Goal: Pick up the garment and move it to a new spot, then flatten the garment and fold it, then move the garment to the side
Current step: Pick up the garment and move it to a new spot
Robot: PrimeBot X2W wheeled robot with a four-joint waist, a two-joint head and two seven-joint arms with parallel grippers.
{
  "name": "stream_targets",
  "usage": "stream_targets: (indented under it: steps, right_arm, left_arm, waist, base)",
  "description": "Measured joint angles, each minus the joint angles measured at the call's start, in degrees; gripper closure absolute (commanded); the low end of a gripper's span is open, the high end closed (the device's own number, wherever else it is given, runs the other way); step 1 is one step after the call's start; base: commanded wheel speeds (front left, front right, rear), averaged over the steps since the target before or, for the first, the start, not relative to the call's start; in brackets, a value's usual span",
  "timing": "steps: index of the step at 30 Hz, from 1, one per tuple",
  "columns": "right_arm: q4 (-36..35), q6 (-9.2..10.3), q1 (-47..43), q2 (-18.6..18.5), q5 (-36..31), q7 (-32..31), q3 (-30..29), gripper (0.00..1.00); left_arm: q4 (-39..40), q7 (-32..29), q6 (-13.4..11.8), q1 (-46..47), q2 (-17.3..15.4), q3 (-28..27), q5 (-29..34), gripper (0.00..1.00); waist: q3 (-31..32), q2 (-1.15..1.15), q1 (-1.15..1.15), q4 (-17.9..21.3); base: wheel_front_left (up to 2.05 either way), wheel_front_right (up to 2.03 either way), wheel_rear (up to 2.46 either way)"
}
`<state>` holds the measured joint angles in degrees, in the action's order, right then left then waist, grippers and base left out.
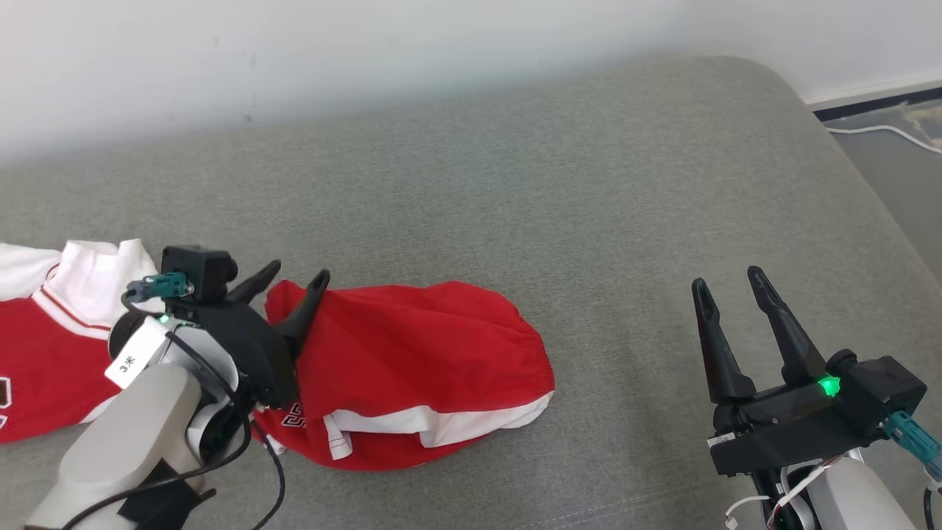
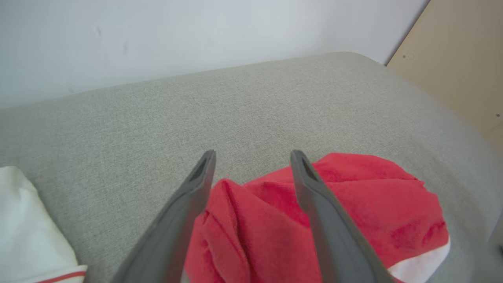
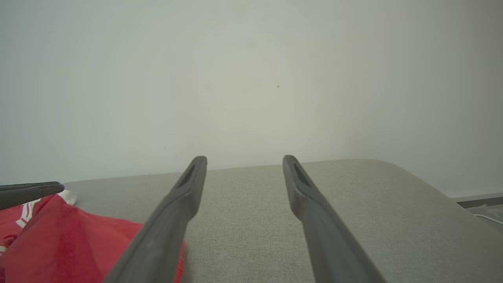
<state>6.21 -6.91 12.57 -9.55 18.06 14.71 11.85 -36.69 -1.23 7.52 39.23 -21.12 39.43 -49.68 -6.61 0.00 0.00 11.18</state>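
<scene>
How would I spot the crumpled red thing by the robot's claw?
Find the big grey cushion by the white wall. Near its front left lies a red garment, bunched up at the open left gripper. Unlike the flatter red-and-white cloth further left, it has a white band along its front edge.

Legible markings: one.
The white paper tag on the pale left forearm reads "3米"; red-and-white fabric garment lettering unreadable.
</scene>
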Motion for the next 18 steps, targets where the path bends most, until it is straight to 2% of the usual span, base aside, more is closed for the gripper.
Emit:
stream_targets:
  steps: [12,18]
  right_arm:
    - [0.93,-0.15,-0.68,-0.64,0.02,0.0,-0.66,0.0]
    - [1.04,-0.15,-3.04,-0.69,0.2,0.0,-0.97,0.0]
  left_arm:
    - [-0.48,9.48,-0.07,0.2,1.05,-1.23,1.45,0.0]
    - [2.96,14.48,-1.85,-4.1,-0.49,-2.74,2.19,0.0]
  waist:
    - [1.74,0.0,0.0,-2.67]
    - [3.0,0.0,0.0,-4.09]
  base:
    - [0.0,0.0,0.0]
    - [0.0,0.0,0.0]
